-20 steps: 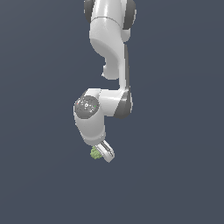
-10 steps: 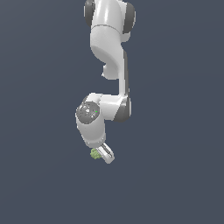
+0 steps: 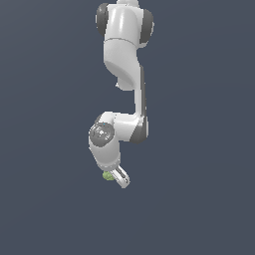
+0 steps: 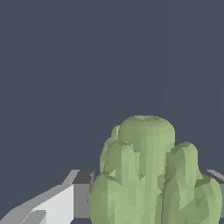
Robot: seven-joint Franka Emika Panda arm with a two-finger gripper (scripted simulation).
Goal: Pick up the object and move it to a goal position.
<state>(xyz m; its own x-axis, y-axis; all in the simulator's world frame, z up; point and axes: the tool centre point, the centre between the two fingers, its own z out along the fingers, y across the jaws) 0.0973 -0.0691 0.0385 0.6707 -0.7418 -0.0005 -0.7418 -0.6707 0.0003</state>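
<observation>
The object (image 3: 107, 176) is a small, bumpy, light-green lump. In the exterior view it sits at the tip of my white gripper (image 3: 115, 178), below the arm's wrist, and the hand partly hides it. In the wrist view the object (image 4: 151, 175) fills the lower middle, between one grey finger (image 4: 65, 199) and the edge of the other finger (image 4: 216, 179). The jaws are still open around the object. No goal marker shows in either view.
The white arm (image 3: 124, 60) hangs down from the top of the exterior view. Around it there is only a plain dark grey-blue background, with no table edge or other object in sight.
The arm has shifted slightly, and the gripper sits a little lower around the green lump than a second ago. The lump is still not gripped.
</observation>
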